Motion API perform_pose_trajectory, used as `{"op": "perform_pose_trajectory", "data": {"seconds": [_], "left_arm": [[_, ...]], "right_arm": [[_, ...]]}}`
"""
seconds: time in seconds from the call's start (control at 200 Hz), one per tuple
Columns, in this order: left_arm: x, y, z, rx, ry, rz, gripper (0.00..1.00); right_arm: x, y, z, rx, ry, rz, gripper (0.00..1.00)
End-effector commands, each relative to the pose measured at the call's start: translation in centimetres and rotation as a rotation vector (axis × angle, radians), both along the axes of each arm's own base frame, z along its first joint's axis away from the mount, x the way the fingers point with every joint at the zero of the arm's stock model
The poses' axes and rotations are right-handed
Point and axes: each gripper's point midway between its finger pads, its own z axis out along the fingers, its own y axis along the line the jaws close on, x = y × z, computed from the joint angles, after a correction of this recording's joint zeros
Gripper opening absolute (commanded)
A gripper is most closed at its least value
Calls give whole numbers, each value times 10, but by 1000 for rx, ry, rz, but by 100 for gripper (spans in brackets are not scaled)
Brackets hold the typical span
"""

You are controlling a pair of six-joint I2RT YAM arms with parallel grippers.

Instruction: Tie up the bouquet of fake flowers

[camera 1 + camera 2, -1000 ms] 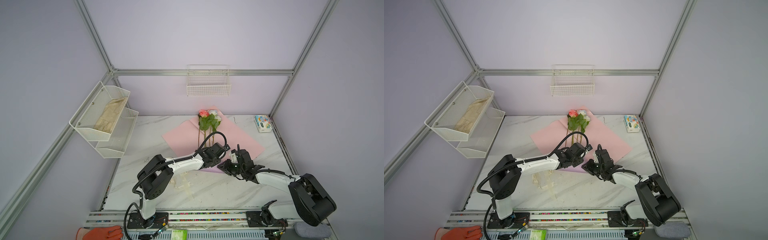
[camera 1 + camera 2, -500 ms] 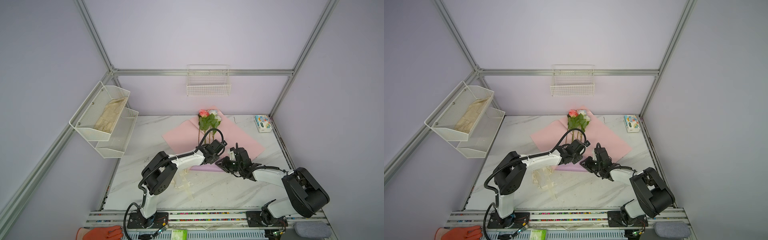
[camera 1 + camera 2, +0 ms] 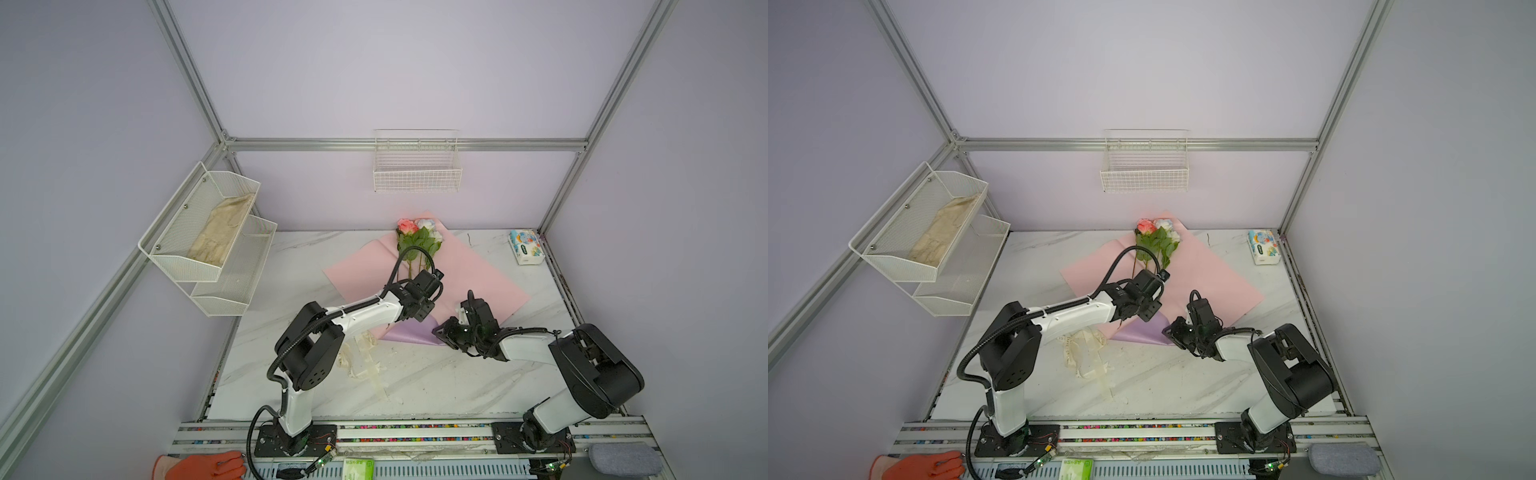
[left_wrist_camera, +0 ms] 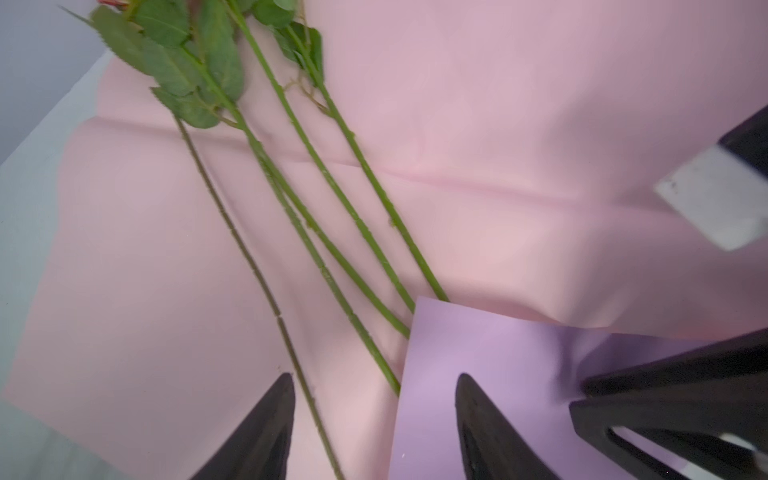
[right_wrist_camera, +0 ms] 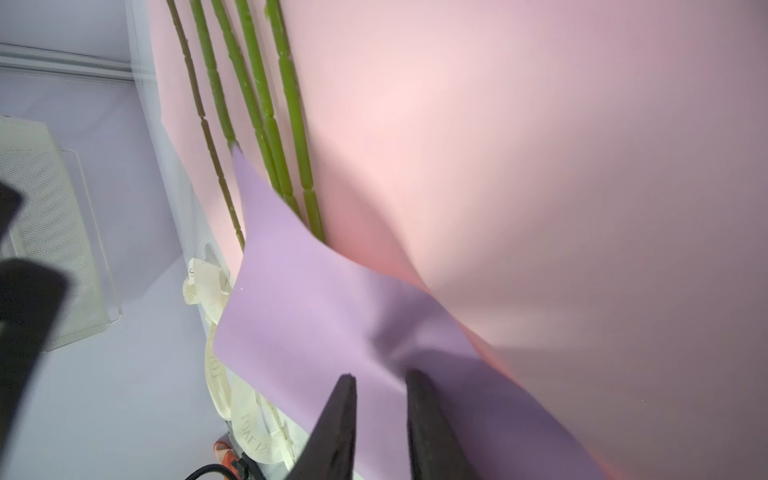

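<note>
Pink paper sheet (image 3: 478, 274): spread on white marble worktop (image 3: 436, 382); near corner folded into a lilac flap (image 5: 311, 316).
Bouquet of fake flowers (image 3: 417, 243): on the sheet, roses toward the worktop's back edge; most green stem ends lie under the flap.
Left gripper (image 4: 374, 378): wide open, holding nothing, raised above the stems.
Right gripper (image 5: 380, 374): jaws narrowly parted at the puckered flap; grip unclear.

Bouquet (image 3: 417, 245) on paper sheet (image 3: 478, 282), ribbon (image 3: 365, 368) before it leftward, tissue pack (image 3: 525, 247) far right
</note>
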Motion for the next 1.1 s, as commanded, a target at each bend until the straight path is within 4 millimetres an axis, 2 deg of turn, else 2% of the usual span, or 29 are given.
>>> {"op": "perform_pose_trajectory", "data": {"seconds": [0.0, 0.095, 0.215, 0.425, 0.565, 0.63, 0.765, 0.94, 1.095], "left_arm": [[-21, 32, 31, -235, 72, 146, 65], [-42, 59, 7, -284, 169, 232, 64], [-59, 89, -32, -362, 307, 363, 55], [-64, 114, -72, -418, 451, 521, 34], [-71, 130, -97, -381, 503, 606, 30], [-79, 140, -109, -349, 540, 648, 25], [-99, 162, -132, -306, 575, 718, 24], [-123, 198, -142, -243, 586, 814, 21], [-141, 233, -138, -193, 566, 896, 19]], "right_arm": [[14, 3, 6, 2, -32, -21, 26], [16, 2, 8, 2, -34, -35, 26], [16, 2, 10, 3, -41, -37, 27], [14, 2, 8, 1, -31, -28, 27], [13, 1, 9, -5, -32, -25, 27], [13, 0, 11, -9, -37, -28, 27], [12, -1, 10, -22, -35, -24, 27], [14, -1, 10, -34, -37, -22, 27], [16, -3, 12, -45, -40, -25, 27]]}}
